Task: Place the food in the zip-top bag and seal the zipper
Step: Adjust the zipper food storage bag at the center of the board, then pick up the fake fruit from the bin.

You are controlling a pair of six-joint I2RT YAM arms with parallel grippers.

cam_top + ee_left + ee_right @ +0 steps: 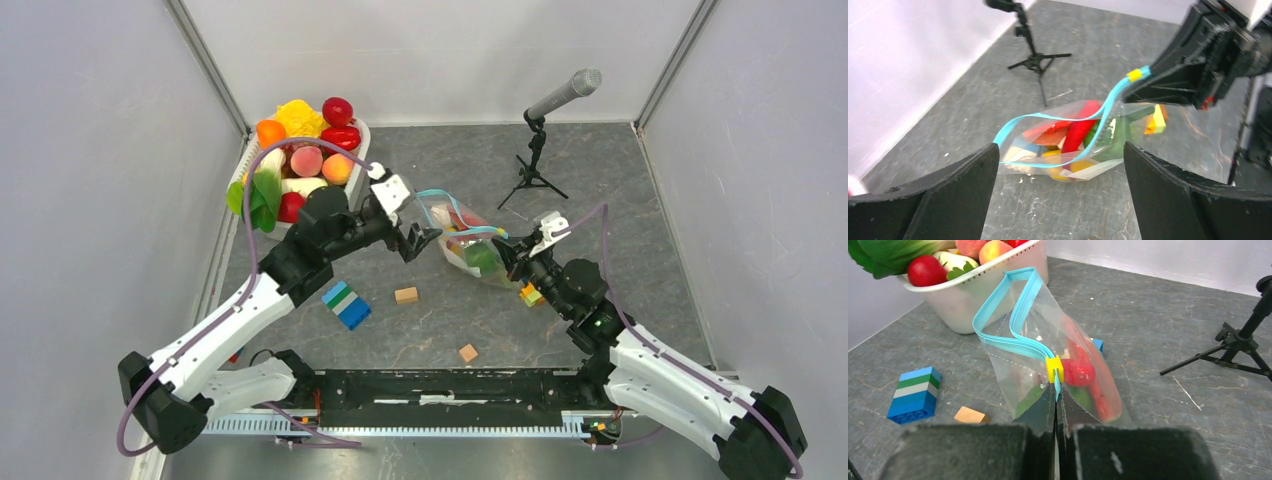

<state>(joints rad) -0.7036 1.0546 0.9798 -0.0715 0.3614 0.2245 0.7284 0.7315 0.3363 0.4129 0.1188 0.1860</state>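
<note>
Top view: the zip-top bag (468, 243) is held up between the arms. The left pincer (422, 240) stands spread just beside its mouth, holding nothing. Left wrist view: the zipper (1048, 119) gapes in a loop (mouth unsealed), with red and green toy food (1080, 127) inside. Right wrist view: the right pincer (1056, 405), pressed together, pinches the zipper end just below the yellow slider (1053, 368), probably anchoring the bag for sealing.

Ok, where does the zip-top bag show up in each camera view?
Top external: zip-top bag mid-picture, between left pincer and right pincer.
Left wrist: centre, ahead of the open left pincer.
Right wrist: centre, its zipper clamped in the shut right pincer.
Shared landmark: the black microphone tripod, visible in all three.
</note>
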